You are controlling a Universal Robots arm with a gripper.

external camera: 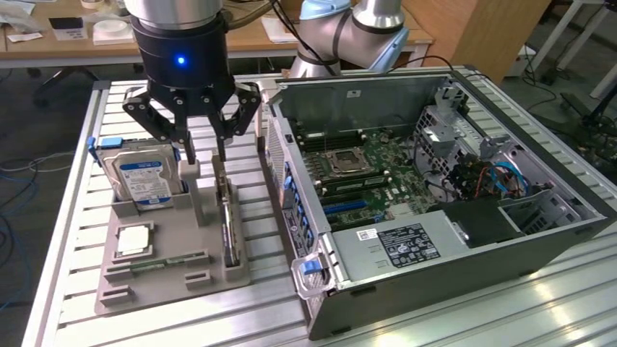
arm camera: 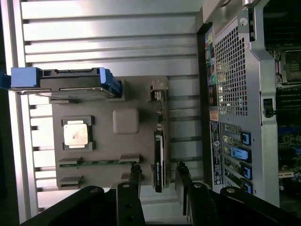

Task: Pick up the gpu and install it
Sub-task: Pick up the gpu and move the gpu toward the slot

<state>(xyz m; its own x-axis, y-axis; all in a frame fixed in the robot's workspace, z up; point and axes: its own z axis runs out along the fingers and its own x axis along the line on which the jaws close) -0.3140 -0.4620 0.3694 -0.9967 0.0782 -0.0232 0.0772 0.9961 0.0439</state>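
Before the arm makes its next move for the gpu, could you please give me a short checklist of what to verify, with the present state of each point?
1. Is the end effector open: ok, its fingers stand apart.
2. Is the gpu upright on its edge in the gray tray: ok.
3. Is the gpu between the fingers: not yet, they are still above it, one to each side, with a gap to both in the wrist view.
4. Is the hard drive apart from the fingers: ok.
5. Is the computer case open, with the motherboard exposed: ok.
6. Is the slot for the gpu free: cannot tell.
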